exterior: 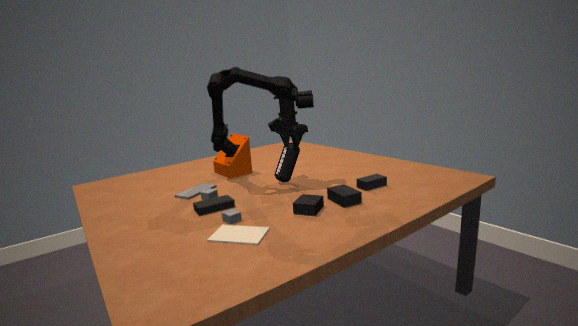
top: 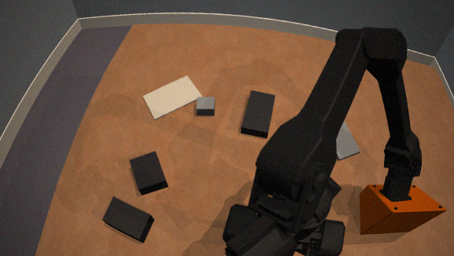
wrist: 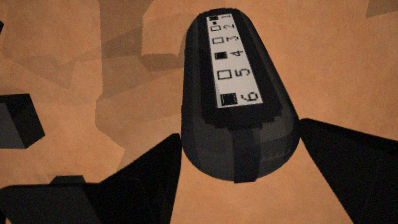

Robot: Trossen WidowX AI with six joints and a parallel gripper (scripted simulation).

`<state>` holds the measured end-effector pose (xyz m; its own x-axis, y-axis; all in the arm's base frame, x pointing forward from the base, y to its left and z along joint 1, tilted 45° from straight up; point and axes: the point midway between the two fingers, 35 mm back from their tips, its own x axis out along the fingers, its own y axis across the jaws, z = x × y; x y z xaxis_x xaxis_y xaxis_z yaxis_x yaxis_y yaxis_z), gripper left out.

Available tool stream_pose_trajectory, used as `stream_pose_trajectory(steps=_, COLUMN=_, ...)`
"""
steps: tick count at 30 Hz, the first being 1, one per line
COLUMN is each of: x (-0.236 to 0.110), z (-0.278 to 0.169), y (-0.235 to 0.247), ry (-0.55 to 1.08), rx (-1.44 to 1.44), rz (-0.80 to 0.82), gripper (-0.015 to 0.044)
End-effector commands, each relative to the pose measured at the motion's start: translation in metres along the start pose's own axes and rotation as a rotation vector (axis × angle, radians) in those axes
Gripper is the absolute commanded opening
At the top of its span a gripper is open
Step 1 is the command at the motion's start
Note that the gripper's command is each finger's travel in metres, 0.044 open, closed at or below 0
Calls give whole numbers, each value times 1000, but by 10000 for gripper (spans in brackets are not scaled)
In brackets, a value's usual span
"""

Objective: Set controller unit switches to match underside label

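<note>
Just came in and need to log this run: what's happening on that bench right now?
The arm's gripper is shut on the dark grey controller unit, held tilted above the table with its underside label facing the wrist camera. Squares 4 and 6 read filled, 3 and 5 empty; 1 looks filled, 2 is too small to tell. Several dark blocks and a pale sheet lie on the table.

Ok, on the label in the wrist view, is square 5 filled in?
No: on the label under the held controller unit, square 5 is an empty outline; 4 and 6 are filled.
</note>
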<state>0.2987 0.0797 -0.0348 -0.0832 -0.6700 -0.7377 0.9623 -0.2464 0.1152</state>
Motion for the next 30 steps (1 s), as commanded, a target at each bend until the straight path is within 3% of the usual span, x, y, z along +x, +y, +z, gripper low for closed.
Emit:
stream_pose_trajectory(steps=1, x=3, z=8, y=0, ry=-22, rx=-8, rz=-2, gripper=337)
stream_pose_trajectory(steps=30, x=1, z=35, y=0, ry=-23, rx=-9, rz=-2, gripper=338)
